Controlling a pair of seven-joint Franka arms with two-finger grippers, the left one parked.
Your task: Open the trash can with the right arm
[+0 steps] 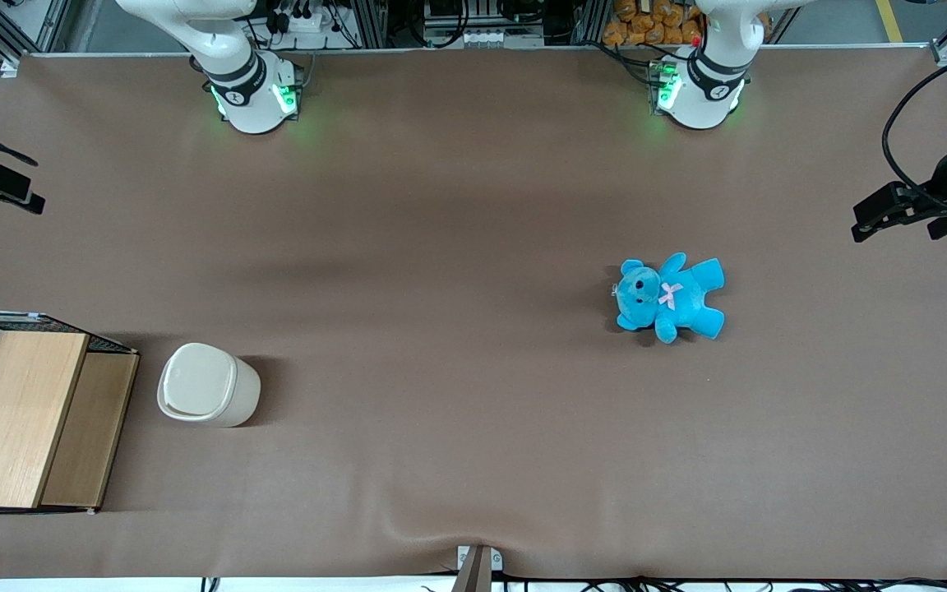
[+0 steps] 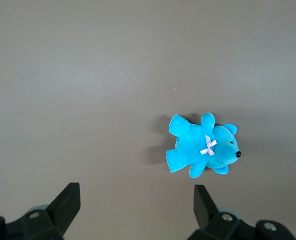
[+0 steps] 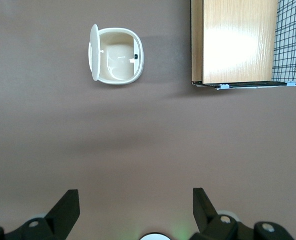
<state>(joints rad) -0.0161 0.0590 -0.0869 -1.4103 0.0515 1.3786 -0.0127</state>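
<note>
The trash can point(image 1: 207, 395) is a small cream-white bin standing on the brown table toward the working arm's end. In the front view its top looks flat and cream. In the right wrist view the trash can point(image 3: 116, 55) shows its hollow inside, with the lid point(image 3: 94, 51) standing on edge along one rim. My right gripper point(image 3: 135, 210) hangs high over bare table, open, with nothing between its fingers and well apart from the can. In the front view the gripper point(image 1: 5, 187) sits at the table's edge, farther from the camera than the can.
A wooden box with a wire-mesh side point(image 1: 17, 419) stands beside the can, at the table's end, and also shows as the box point(image 3: 235, 40) in the wrist view. A blue teddy point(image 1: 671, 296) lies toward the parked arm's end.
</note>
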